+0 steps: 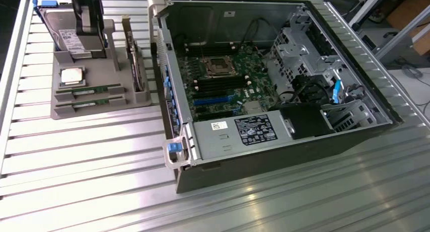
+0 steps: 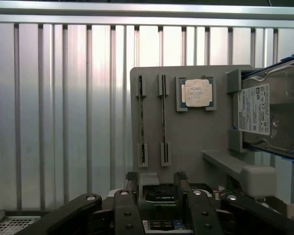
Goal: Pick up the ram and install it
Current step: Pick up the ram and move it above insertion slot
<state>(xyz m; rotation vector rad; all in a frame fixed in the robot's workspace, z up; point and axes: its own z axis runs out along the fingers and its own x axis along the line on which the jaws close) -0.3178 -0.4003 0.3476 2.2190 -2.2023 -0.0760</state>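
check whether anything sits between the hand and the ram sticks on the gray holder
Nothing visible does. Both ram sticks stand uncovered in slots of the gray holder, open air between them and the open hand; processor and hard drive sit aside.

Bright overhead light, glare streaks on ribbed table, soft shadows

Two sticks of ram: one ram stick nearer and a second ram stick just beyond it. One square processor chip, one hard drive, one grey holder carrying all four, one open computer case with one power supply, on one slatted surface
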